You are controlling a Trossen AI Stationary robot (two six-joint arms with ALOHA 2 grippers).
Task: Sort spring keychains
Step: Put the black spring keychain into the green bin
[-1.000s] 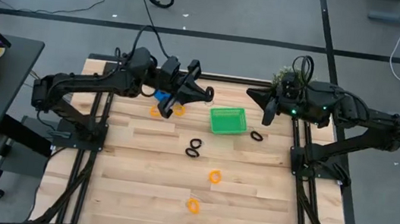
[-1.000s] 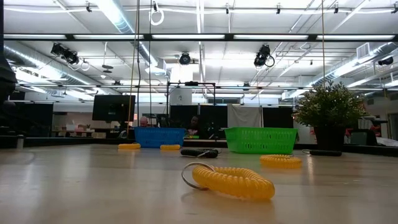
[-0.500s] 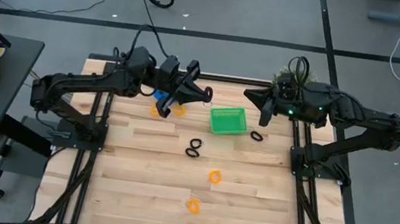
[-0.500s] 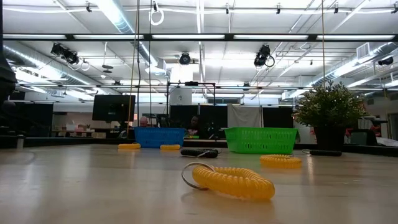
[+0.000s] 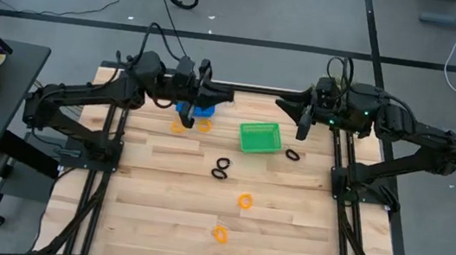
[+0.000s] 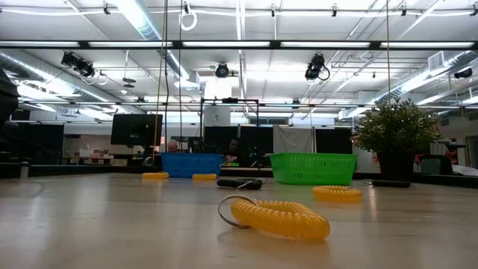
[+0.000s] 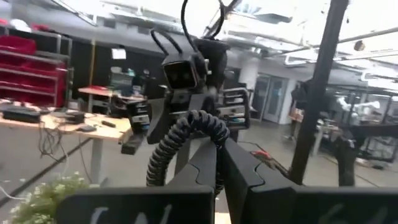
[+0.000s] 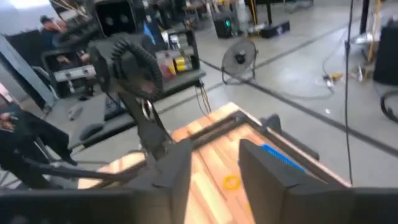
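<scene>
**Table contents, front edge to far edge, clock bearings taken from the high view**

1. Orange spring keychain. It lay nearest the front edge, at 6 o'clock from the table's middle, apart from everything else.
2. Second orange spring keychain. It lay at 1 o'clock from item 1, alone on the wood.
3. Two black spring keychains. They lay at the table's middle, just beside each other, one toward 12 o'clock of the other.
4. Single black spring keychain. It lay on the wood at 2 o'clock from the black pair and 4 o'clock from the green basket.
5. Green basket. It stood at 1 o'clock from the black pair; no contents could be made out.
6. Two orange spring keychains and. They lay at 11 o'clock from the black pair, just in front of the blue basket.
7. Blue basket. It stood at 9 o'clock from the green basket, partly hidden under the left arm.
8. Left gripper. It hung over the blue basket with its fingers closed narrowly on a held black spring keychain, whose coil stood up above the fingertips.
9. Right gripper. It hung at 1 o'clock from the green basket, with its fingers apart and nothing between them.
10. Potted plant. It stood at the far right corner.
</scene>
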